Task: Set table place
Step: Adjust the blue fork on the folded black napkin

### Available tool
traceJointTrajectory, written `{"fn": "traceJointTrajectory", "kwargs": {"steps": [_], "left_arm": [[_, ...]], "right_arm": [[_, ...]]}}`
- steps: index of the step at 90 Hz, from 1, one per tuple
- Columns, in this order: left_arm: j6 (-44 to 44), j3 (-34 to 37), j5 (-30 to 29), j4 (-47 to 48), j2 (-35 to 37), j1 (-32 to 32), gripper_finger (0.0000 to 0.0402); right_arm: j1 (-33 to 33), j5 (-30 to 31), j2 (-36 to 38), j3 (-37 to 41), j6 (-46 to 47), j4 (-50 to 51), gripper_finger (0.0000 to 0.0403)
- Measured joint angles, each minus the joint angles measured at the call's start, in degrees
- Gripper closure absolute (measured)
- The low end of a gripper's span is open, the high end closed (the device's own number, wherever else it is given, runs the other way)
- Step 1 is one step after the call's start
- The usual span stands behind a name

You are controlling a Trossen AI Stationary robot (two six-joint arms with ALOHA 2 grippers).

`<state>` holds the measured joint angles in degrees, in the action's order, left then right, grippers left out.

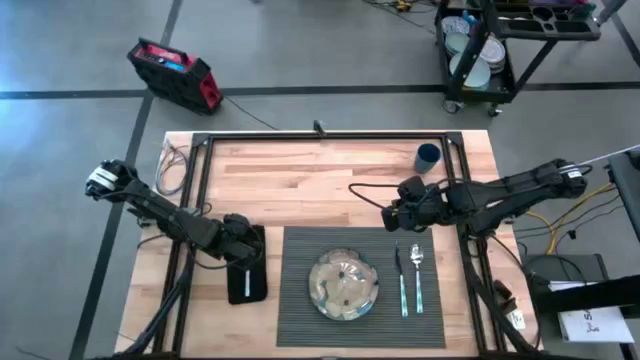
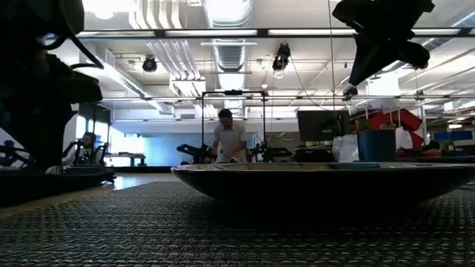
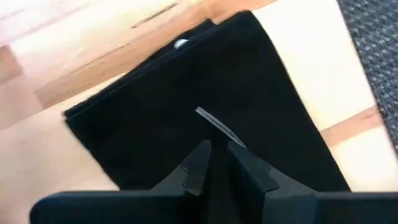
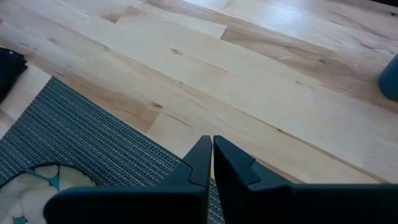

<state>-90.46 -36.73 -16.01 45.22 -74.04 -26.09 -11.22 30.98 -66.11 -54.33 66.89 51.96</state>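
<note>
Plate (image 1: 343, 285), knife (image 1: 400, 280) and spoon (image 1: 417, 275) lie on the placemat (image 1: 300, 300).

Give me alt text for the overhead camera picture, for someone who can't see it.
A glass plate sits on a dark ribbed placemat on a wooden table, with a knife and spoon to its right. The left gripper hovers over a black napkin; the right gripper hangs above the mat's far edge.

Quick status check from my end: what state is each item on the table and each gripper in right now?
Dark grey ribbed placemat: flat on the wooden table.
Glass plate: centred on placemat.
Knife and spoon: side by side, right of plate.
Black cloth napkin: folded, left of placemat.
Blue cup: upright.
Left gripper: over napkin.
Right gripper: shut, empty.
</note>
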Motion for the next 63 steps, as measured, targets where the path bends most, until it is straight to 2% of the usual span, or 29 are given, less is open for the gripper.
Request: {"fn": "traceJointTrajectory", "kwargs": {"steps": [63], "left_arm": [[1.8,1.0,-1.0,-5.4,0.0,0.0,0.0365]], "right_arm": [[0.0,0.0,0.0,0.0,0.0,0.0,0.0403]]}}
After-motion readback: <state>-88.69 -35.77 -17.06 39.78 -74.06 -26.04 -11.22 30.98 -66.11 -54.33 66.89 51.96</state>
